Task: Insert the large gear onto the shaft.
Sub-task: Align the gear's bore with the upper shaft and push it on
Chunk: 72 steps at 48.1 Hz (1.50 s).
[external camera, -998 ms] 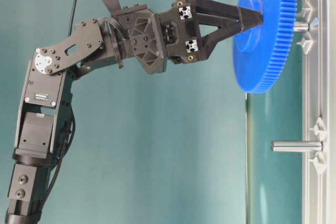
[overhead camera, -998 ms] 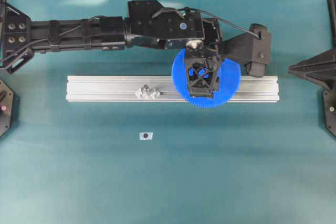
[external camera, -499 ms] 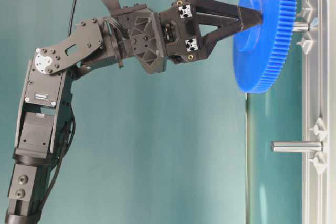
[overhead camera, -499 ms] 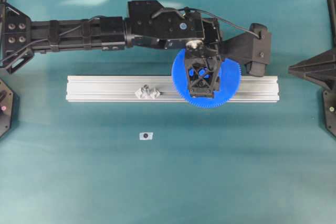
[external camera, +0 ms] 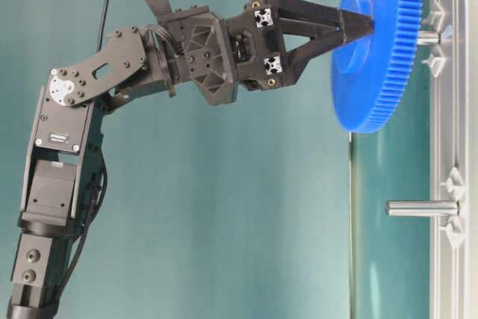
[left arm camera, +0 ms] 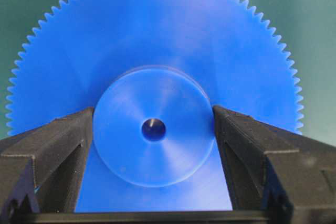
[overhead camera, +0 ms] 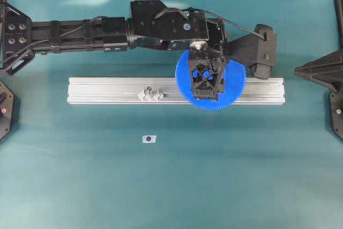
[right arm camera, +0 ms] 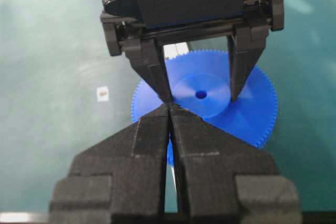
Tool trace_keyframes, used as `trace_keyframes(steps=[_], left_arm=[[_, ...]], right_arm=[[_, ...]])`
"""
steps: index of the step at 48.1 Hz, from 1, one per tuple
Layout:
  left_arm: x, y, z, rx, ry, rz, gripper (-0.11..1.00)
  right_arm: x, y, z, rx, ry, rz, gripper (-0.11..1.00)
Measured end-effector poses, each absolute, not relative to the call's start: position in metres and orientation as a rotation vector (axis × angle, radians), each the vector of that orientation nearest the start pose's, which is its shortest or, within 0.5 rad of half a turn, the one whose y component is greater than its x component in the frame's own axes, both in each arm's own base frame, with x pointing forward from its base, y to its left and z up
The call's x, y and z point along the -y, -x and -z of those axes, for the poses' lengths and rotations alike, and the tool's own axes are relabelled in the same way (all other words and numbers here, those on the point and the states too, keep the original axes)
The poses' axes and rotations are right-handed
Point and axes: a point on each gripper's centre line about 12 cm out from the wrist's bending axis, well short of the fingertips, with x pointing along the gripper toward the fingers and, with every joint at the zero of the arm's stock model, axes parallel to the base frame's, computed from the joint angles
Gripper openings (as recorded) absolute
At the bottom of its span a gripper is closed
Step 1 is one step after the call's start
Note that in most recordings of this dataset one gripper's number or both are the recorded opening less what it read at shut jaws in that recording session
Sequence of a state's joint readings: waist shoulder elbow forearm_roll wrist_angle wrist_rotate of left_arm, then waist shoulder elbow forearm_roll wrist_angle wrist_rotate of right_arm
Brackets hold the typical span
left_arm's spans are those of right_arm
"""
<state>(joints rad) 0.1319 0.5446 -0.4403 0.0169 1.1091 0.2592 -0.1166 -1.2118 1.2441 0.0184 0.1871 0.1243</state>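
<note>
Large gear (external camera: 377, 42) pinched at hub by left gripper (left arm camera: 153, 129), seated partway on shaft (external camera: 428, 37) above the aluminium rail (overhead camera: 107, 90).
Could bind or tilt if released askew; right gripper (right arm camera: 169, 109) pressed together, idle.

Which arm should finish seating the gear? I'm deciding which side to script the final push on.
Left, probably. The left gripper already clamps the large gear's hub over the shaft, whose tip shows in the centre hole. The right gripper sits shut, apart from it, holding nothing.
</note>
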Motion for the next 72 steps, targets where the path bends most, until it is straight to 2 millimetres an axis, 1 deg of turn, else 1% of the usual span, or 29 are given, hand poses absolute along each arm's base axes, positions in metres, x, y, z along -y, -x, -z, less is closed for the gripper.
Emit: trace_keyframes(steps=[7, 8, 12, 14, 21, 60, 72], left_arm=[[-0.073, -0.541, -0.211, -1.226, -0.158, 0.033, 0.77], [-0.073, -0.541, -0.211, -1.224, -0.157, 0.032, 0.79], [-0.074, -0.541, -0.211, -1.225, -0.152, 0.026, 0.92], [-0.074, -0.541, -0.211, -1.224, -0.149, 0.026, 0.94], [-0.074, -0.541, -0.211, -1.225, -0.151, 0.025, 0.91], [-0.067, -0.54, -0.21, -1.241, -0.158, 0.038, 0.92], [-0.061, -0.539, -0.221, -1.229, -0.164, 0.044, 0.92]], right_arm=[[0.018, -0.154, -0.253, -0.212, -0.153, 0.128, 0.07], [0.018, -0.154, -0.253, -0.211, -0.153, 0.128, 0.07], [0.018, -0.154, -0.253, -0.209, -0.155, 0.128, 0.07], [0.018, -0.154, -0.253, -0.211, -0.153, 0.128, 0.07], [0.018, -0.154, -0.254, -0.206, -0.153, 0.128, 0.07], [0.018, -0.153, -0.254, -0.206, -0.155, 0.129, 0.07], [0.018, -0.153, -0.254, -0.206, -0.153, 0.128, 0.07]])
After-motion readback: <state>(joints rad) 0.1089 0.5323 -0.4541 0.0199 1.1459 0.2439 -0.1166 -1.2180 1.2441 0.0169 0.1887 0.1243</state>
